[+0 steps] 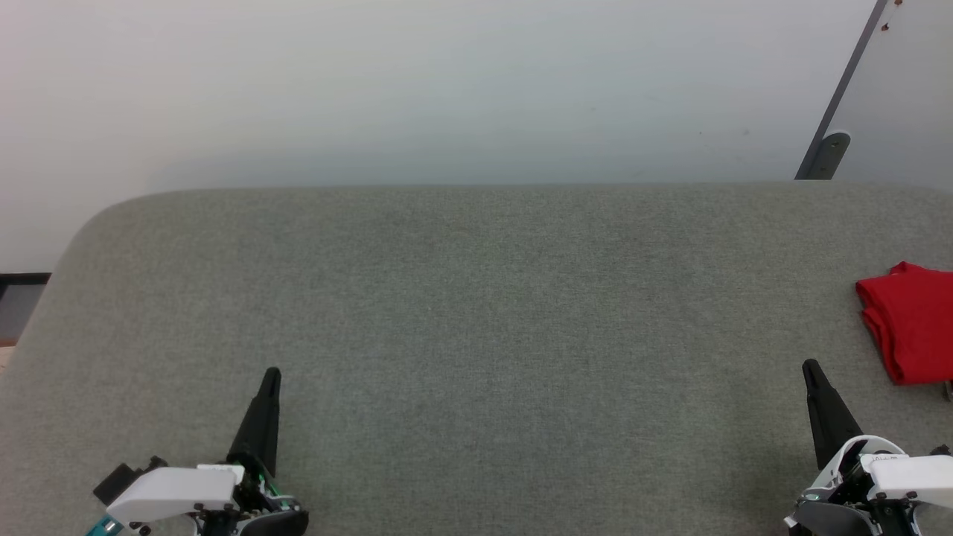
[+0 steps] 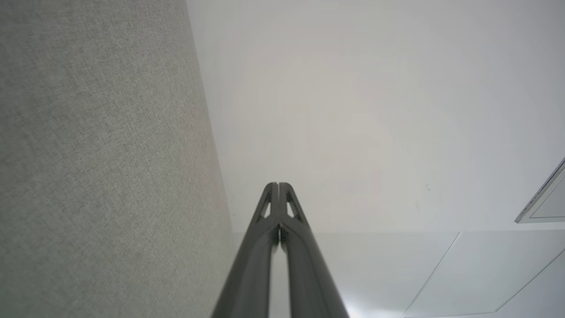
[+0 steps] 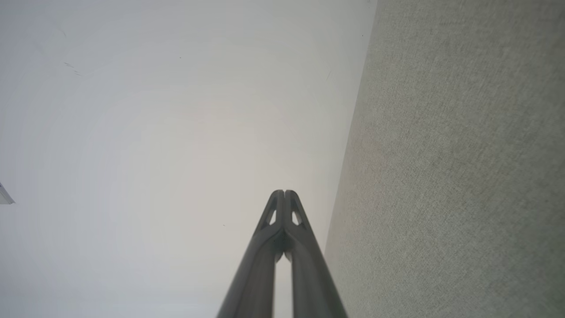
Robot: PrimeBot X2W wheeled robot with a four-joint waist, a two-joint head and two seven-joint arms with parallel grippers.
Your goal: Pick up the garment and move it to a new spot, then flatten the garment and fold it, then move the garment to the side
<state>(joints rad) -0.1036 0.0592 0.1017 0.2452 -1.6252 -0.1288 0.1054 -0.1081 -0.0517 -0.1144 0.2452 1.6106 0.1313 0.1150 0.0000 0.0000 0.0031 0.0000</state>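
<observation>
I am looking at a grey fabric-covered counter (image 1: 476, 298) with a rounded far-left corner, backed by a plain white wall (image 1: 447, 89). At the far right a dark slanted bar (image 1: 841, 89) runs down the wall to a rounded foot just behind the counter's far edge.

The garment (image 1: 912, 324) lies on the counter at the right, a folded bundle cut off by the picture's edge. I can make out only plain red cloth. Bare grey fabric separates it from my right gripper (image 1: 810, 366), which sits nearer to me and slightly left of it, not touching it. My left gripper (image 1: 272, 374) is at the near left, well apart from the garment.

In the wrist views the left fingers (image 2: 256, 256) and the right fingers (image 3: 260, 265) are pressed together tip to tip, pinching nothing. Neither gripper rests on the counter.
</observation>
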